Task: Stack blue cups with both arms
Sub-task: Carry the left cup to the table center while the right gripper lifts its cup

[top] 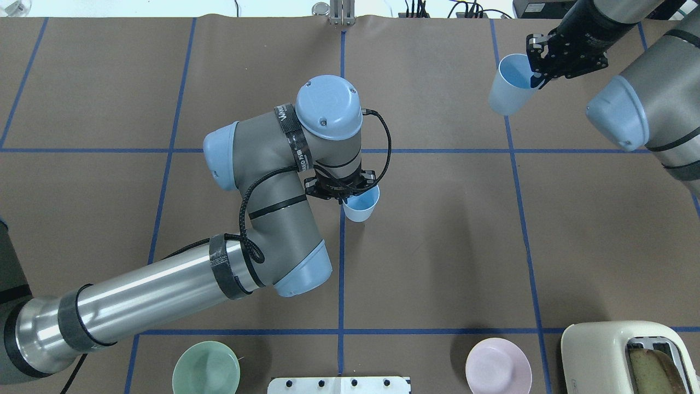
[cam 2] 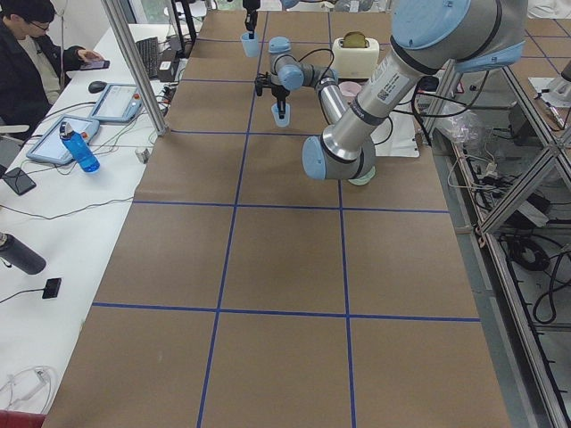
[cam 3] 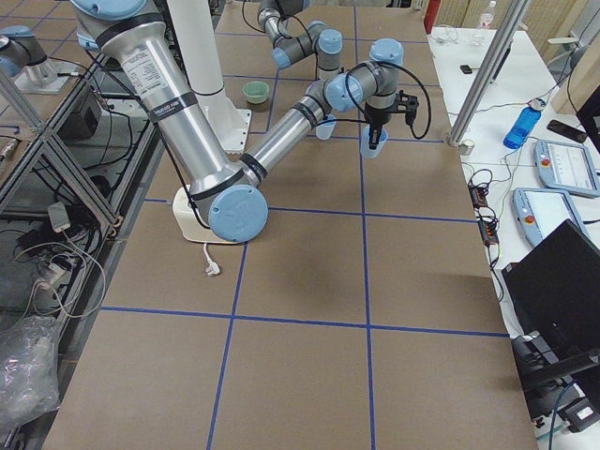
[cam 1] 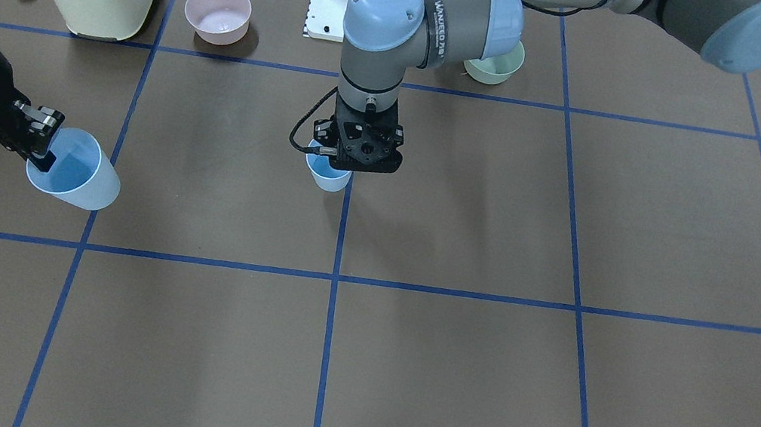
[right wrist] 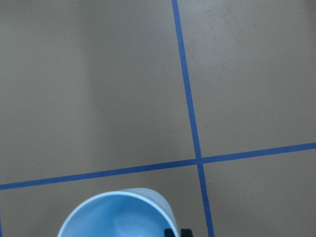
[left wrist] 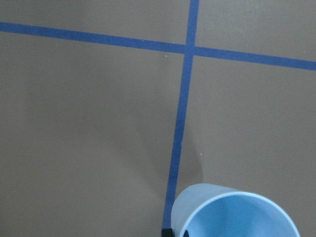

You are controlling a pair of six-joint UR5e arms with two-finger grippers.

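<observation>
One blue cup (top: 361,207) hangs by its rim in my left gripper (top: 349,197), upright near the table's middle, on a blue tape line. It also shows in the front view (cam 1: 329,175) under the gripper (cam 1: 337,159), and in the left wrist view (left wrist: 237,215). I cannot tell whether it touches the table. The other blue cup (top: 507,87) is held by its rim in my right gripper (top: 538,75), nearly upright and lifted, far to the right. It shows in the front view (cam 1: 78,172) with the gripper (cam 1: 47,141), and in the right wrist view (right wrist: 118,217).
A cream toaster (top: 629,355) with toast stands at the near right corner. A pink bowl (top: 497,372) and a green bowl (top: 206,366) flank the white base stand (top: 339,384). Blue tape lines grid the brown table.
</observation>
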